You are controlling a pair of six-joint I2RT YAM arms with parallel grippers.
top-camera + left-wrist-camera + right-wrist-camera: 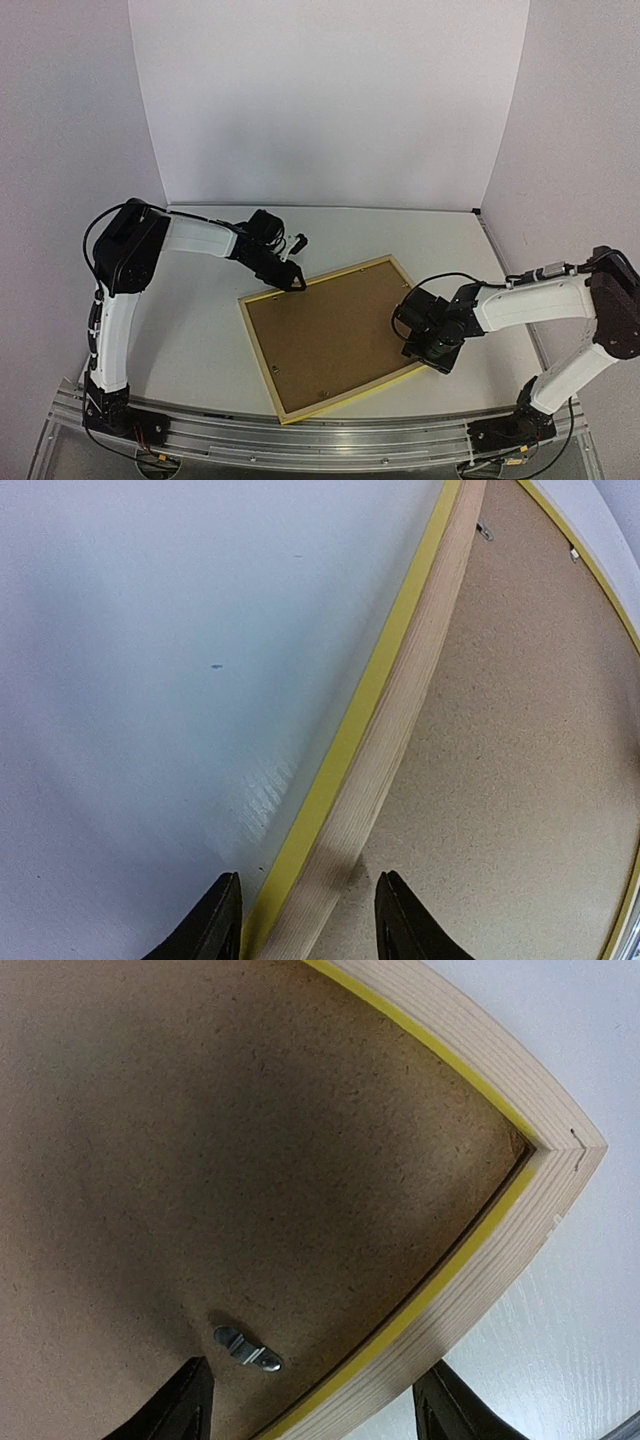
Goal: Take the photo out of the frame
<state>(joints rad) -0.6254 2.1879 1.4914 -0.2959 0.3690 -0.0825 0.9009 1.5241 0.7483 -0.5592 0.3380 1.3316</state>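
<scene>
Frame (260,355) is being seen face down on the desk (190,340) with the brown backing (330,335) uppermost. The photo is being hidden beneath it, so it is judged not yet removed. The right corner rail is being straddled by the right tool (310,1400), partly open and gripping nothing, beside a metal clip (247,1348). Farther off, the far-left rail is being straddled by the left tool (308,920), narrowly open. Clips and backing are judged yet to be undone.

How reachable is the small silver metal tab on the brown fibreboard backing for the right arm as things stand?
Probably yes: the right gripper hangs just above the small silver metal tab, jaws apart, straddling a corner rail of the yellow wooden frame; nothing covers the tab.
</scene>
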